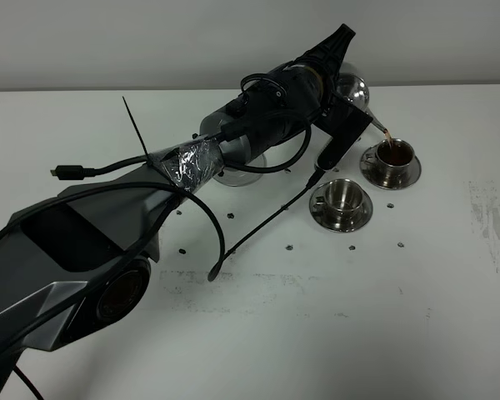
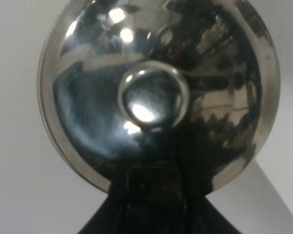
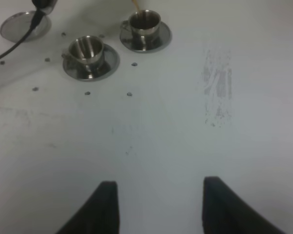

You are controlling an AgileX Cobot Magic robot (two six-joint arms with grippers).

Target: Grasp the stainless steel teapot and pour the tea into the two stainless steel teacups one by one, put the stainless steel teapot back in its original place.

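- My right gripper (image 3: pixel 161 207) is nearest. Its jaws are spread and hold nothing, and it hangs over bare white table (image 3: pixel 185 136), well apart from the tea things.
- Next is the near teacup (image 1: pixel 340 197) on its saucer. It looks empty and is the second to be filled.
- A loose black cable (image 1: pixel 271 218) trails from my left arm just beside that cup. If I swing across carelessly, it could catch the cup's handle and drag or tip it.
- Just beyond stands the far teacup (image 1: pixel 396 153), with brown tea close to its rim. If I hold the tilt much longer, it will spill into the saucer (image 1: pixel 390 177).
- The stream (image 1: pixel 386 133) is thin and lands at the cup's edge, so a small wobble would send it onto the table.
- Above it, my left gripper (image 1: pixel 343 129) is clamped on the stainless steel teapot (image 1: pixel 352 90), which is lifted and tipped spout-down.
- The wrist view is filled by its domed lid (image 2: pixel 156 92) and knob. At a steeper tilt, the lid could slide off.
- The teapot's base saucer (image 3: pixel 17 27) waits empty to the side of the cups.
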